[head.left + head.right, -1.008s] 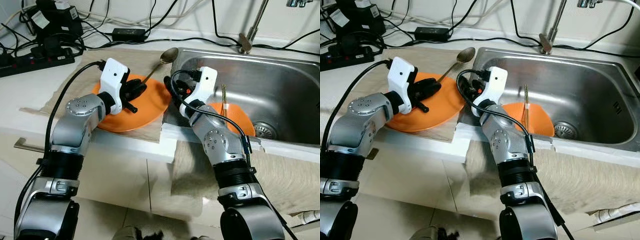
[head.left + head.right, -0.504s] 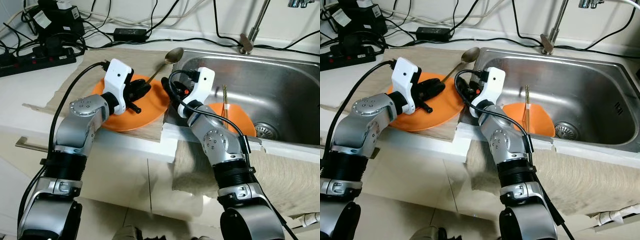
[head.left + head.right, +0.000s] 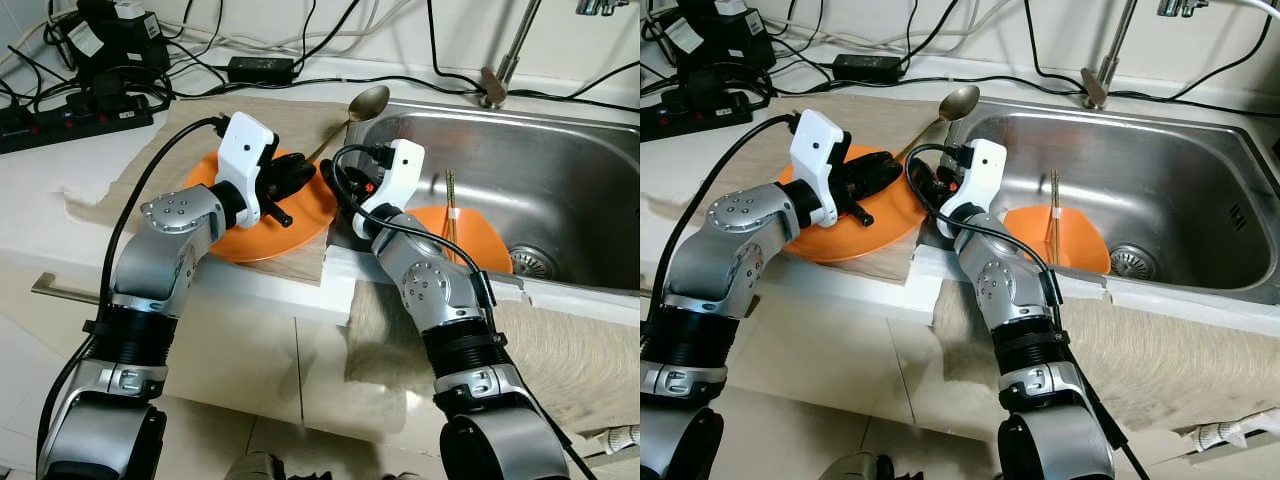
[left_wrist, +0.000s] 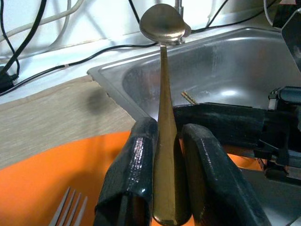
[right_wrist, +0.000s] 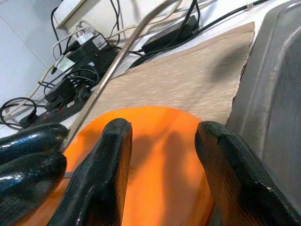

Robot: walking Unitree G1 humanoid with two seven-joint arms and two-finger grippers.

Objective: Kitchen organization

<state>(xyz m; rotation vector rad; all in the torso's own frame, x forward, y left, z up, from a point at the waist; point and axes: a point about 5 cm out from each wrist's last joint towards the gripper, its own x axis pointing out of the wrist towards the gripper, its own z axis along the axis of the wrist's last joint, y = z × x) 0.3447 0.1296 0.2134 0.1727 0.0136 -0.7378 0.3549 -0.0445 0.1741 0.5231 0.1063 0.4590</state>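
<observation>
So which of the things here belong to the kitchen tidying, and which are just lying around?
Part of the job:
- spoon clamped in the left gripper
- orange plate on the counter, with a fork on it
- second orange plate and chopsticks in the sink
- right gripper, open

Just lying about:
- power strip
- cables
- black adapter

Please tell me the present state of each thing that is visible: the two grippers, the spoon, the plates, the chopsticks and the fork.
Left gripper: shut on the spoon handle.
Right gripper: open, holding nothing, over the counter plate's edge.
Spoon: held, bowl at the sink rim.
Counter plate: flat on the mat.
Fork: lying on the counter plate.
Sink plate: resting in the sink.
Chopsticks: lying across the sink plate.
</observation>
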